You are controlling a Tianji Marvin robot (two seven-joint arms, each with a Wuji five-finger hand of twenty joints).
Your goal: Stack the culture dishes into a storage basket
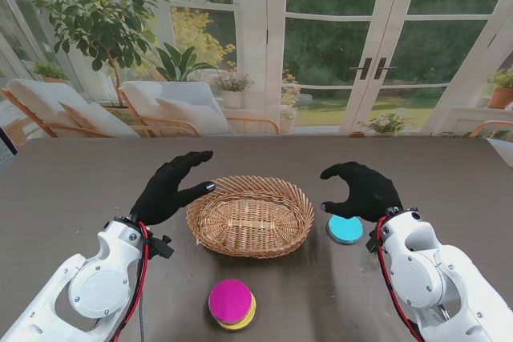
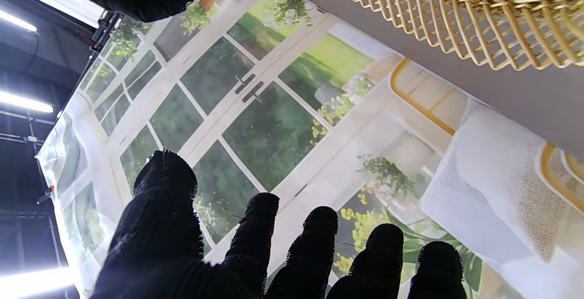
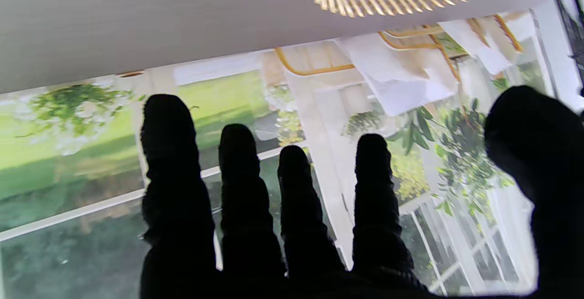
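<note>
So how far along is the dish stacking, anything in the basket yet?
Nothing done yet: the wicker basket looks empty. Nothing is in hand either; the left hand and right hand are both open. Still to go: the blue dish by the right hand, and the magenta dish sitting on a yellow dish nearer to me.

The basket point(image 1: 250, 217) sits mid-bench point(image 1: 72, 190). At its 3 o'clock, just beside it, lies a dish point(image 1: 345, 230), partly under the right hand point(image 1: 362, 191). At its 6 o'clock, apart and nearer to me, two dishes point(image 1: 232, 304) lie stacked. The left hand point(image 1: 170, 187) hovers at its 9 o'clock.
</note>
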